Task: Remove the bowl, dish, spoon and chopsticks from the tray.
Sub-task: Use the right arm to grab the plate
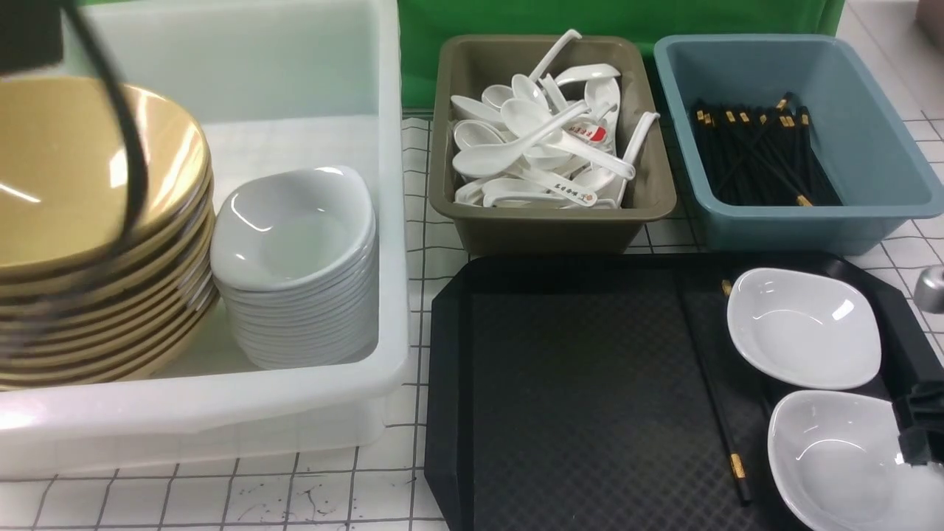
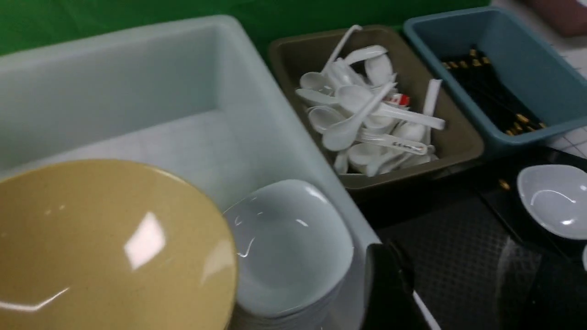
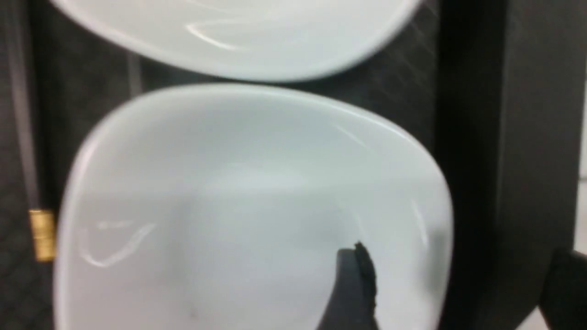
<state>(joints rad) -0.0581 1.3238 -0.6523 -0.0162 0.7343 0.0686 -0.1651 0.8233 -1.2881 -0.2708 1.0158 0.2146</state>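
R gripper (image 3: 461, 256), jaws apart, is straddling rim of near dish (image 3: 229, 192) on tray (image 1: 575, 383); L gripper (image 2: 451, 266), jaws apart & empty, is hanging over bowl stack (image 1: 51, 169).

The stack of yellow bowls (image 1: 66, 221) is cut off by the front view's left edge and is crossed by a blurred black cable (image 1: 122, 133). The nearer white dish (image 1: 833, 457) is cut off at the bottom and right edges, and its rim is partly covered by the right gripper (image 1: 922, 431), itself cut by the edge. Of the left gripper (image 2: 392, 293) only one blurred dark finger is seen. The printing on the spoons (image 1: 546, 140) cannot be read.
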